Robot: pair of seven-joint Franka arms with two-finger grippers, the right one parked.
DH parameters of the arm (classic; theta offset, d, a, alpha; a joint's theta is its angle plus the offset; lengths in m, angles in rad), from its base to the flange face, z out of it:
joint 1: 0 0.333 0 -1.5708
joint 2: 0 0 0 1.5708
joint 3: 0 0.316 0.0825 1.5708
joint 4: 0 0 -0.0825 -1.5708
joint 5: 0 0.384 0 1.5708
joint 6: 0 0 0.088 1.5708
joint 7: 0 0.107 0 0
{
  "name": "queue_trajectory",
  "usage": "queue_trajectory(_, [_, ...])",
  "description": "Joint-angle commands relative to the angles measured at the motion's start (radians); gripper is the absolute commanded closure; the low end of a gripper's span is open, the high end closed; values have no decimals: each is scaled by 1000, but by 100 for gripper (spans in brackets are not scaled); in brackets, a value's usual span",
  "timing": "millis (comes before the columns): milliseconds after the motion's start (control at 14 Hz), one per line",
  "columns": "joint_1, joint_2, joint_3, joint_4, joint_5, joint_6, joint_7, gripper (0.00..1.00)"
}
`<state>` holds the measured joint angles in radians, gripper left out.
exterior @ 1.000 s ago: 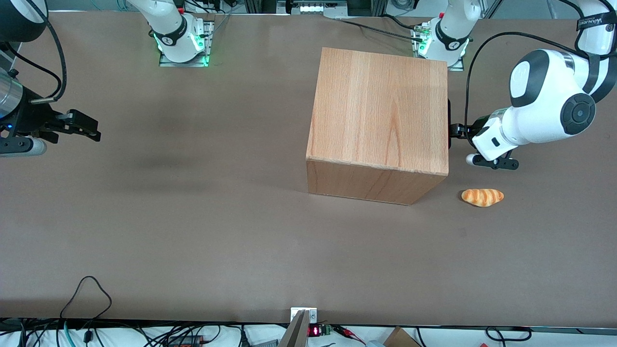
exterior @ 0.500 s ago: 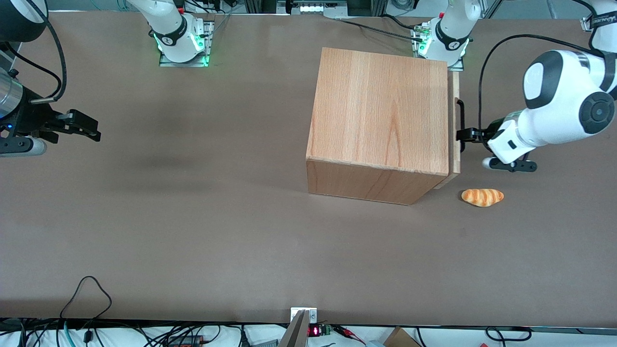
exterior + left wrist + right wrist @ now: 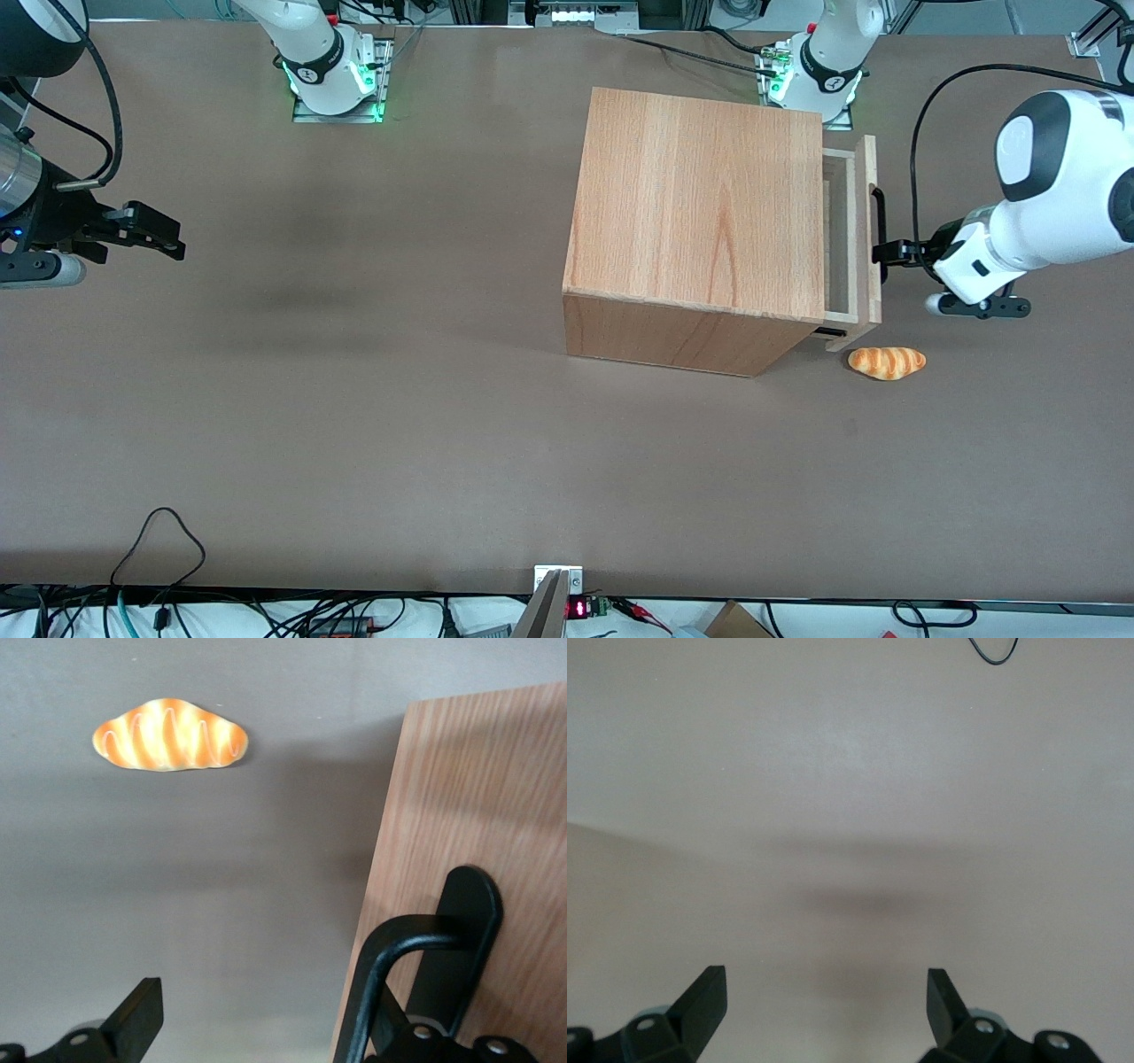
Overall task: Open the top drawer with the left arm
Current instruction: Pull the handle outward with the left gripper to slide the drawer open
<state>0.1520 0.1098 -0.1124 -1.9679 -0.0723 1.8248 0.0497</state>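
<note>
You have the top drawer partly out of the wooden cabinet, so more pull is probably left. The left arm's gripper sits at the black handle; whether it grips, I cannot tell. A croissant lies near the drawer's front corner, clear of it.

I see a robotics lab: arm bases with green status lights bolted to a brown-covered desk, loose cables along its edge, and a small red digital readout there.
</note>
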Motion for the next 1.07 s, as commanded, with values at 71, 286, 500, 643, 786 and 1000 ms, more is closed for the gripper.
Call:
queue_trajectory(71, [40, 7, -1, 17, 38, 36, 6, 0])
queue_trajectory(286, [73, 7, -1, 17, 39, 50, 6, 0])
queue_trajectory(500, [107, 8, -3, 17, 39, 63, 6, 0])
queue_trajectory(643, [126, 13, -1, 17, 39, 76, 6, 0])
queue_trajectory(786, [149, 17, -1, 18, 39, 79, 6, 0])
queue_trajectory(1000, [176, 24, -3, 21, 39, 96, 6, 0])
